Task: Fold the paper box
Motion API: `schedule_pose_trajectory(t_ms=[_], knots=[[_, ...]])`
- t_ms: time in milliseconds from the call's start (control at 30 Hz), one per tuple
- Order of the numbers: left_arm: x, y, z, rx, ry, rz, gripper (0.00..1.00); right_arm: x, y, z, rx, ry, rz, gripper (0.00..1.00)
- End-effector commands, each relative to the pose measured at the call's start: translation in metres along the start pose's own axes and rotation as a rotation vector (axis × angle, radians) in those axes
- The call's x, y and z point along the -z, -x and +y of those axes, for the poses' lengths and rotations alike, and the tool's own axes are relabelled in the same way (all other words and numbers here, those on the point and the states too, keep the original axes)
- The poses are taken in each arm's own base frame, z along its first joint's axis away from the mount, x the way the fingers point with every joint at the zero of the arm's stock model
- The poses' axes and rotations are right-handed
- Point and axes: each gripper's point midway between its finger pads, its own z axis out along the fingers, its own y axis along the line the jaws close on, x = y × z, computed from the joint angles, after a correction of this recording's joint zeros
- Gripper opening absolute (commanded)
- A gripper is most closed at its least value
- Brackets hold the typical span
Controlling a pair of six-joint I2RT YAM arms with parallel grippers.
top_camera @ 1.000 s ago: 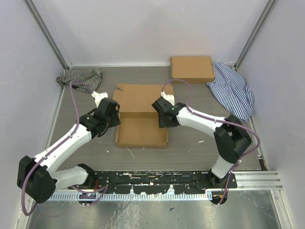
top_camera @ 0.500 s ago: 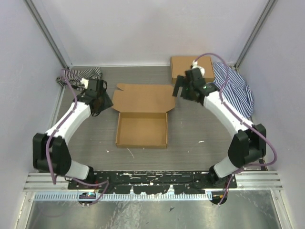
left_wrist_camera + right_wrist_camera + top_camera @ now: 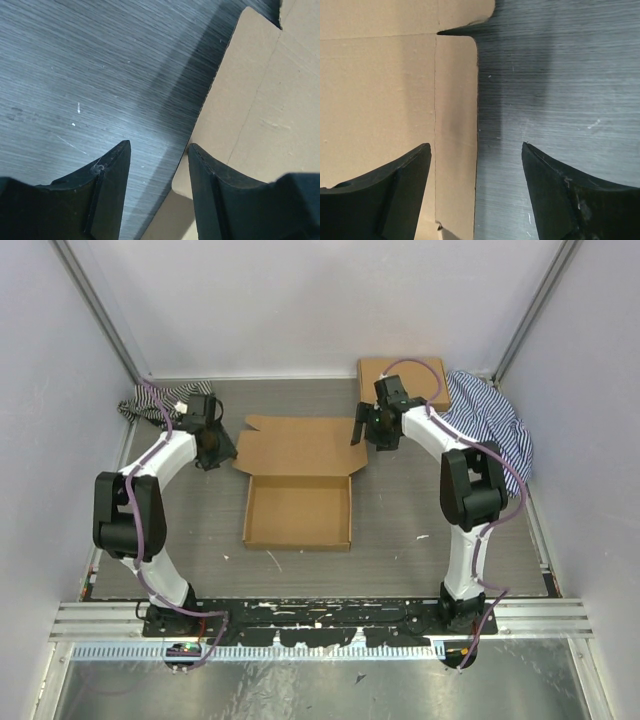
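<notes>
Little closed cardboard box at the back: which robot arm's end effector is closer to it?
Right. The right end effector hovers just in front of the closed cardboard box, at the paper box's right flap. The left end effector is far across, at its left flap.

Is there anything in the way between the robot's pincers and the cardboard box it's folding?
No, nothing visible. The left pincer and right pincer hang open right at the side edges of the flat lid of the paper box. The smaller box and striped cloths lie off at the far end.
</notes>
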Motion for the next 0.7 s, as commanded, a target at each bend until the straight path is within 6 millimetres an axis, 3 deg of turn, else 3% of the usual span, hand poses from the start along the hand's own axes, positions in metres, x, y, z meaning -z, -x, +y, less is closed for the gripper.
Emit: schedule_pose_trajectory(t_ms=[0, 233, 667], knots=[[-0.008, 0.02, -0.017, 0.013, -0.076, -0.021, 0.56, 0.007, 0.024, 0.028, 0.043, 0.116, -0.045, 0.76], [-0.023, 0.02, -0.035, 0.033, -0.145, 0.011, 0.55, -0.003, 0.015, 0.035, 0.052, 0.17, 0.001, 0.54], [-0.031, 0.016, -0.05, 0.05, -0.223, 0.045, 0.52, -0.01, 0.011, 0.038, 0.054, 0.192, 0.032, 0.15]])
